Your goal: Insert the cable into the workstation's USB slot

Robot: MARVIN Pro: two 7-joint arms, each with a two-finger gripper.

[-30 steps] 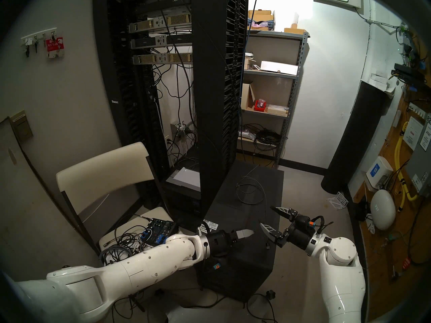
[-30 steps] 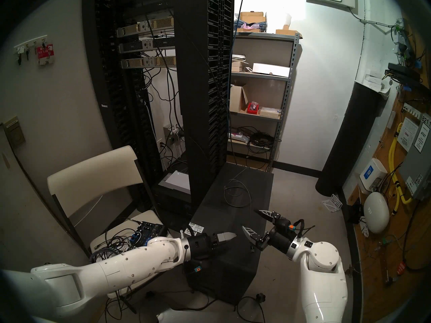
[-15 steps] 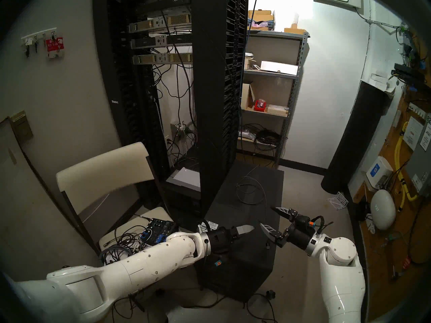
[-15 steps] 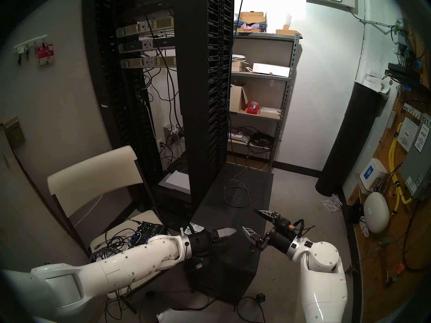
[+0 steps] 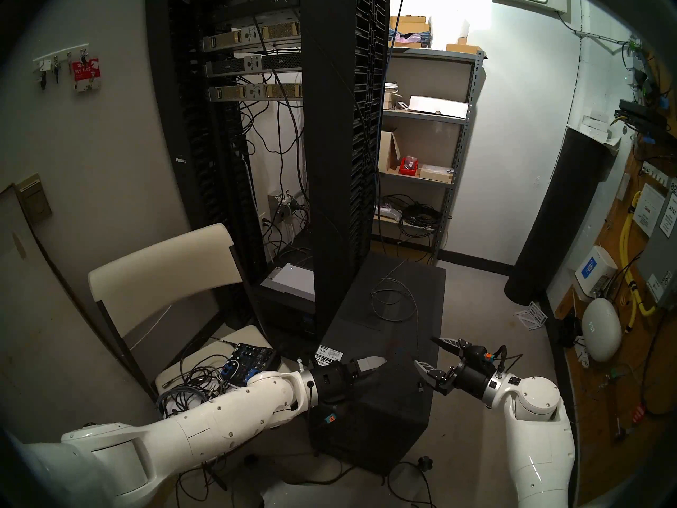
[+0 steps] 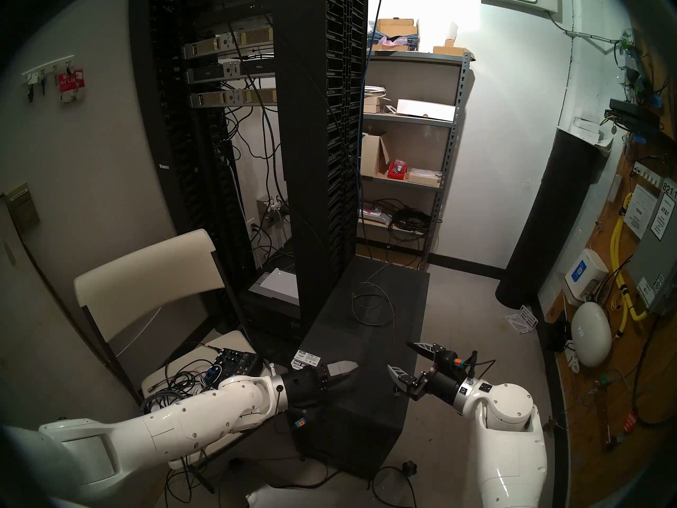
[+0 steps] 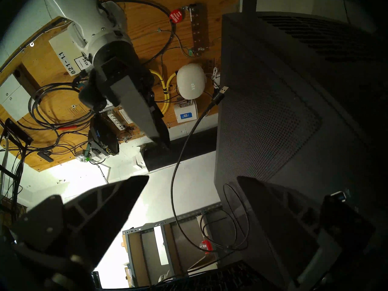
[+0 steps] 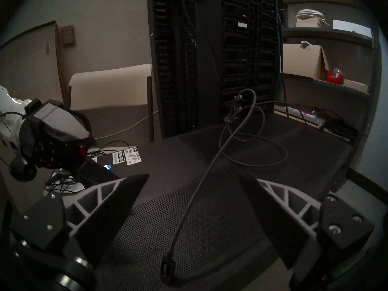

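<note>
Where perforated workstation [image 8: 189,217] lies, looped cable [image 8: 237,135]

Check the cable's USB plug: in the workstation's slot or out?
Out. The USB plug lies loose on the workstation top, near its edge, between the open right gripper fingers, untouched.

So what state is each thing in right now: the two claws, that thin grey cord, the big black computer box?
Left gripper: open, empty, over the case.
Right gripper: open, empty, cord running between its fingers untouched.
Thin grey looped cable: loose on the case top, black USB plug unplugged, at the right edge.
Matte black tower workstation: powered, blue-lit button glowing.
</note>
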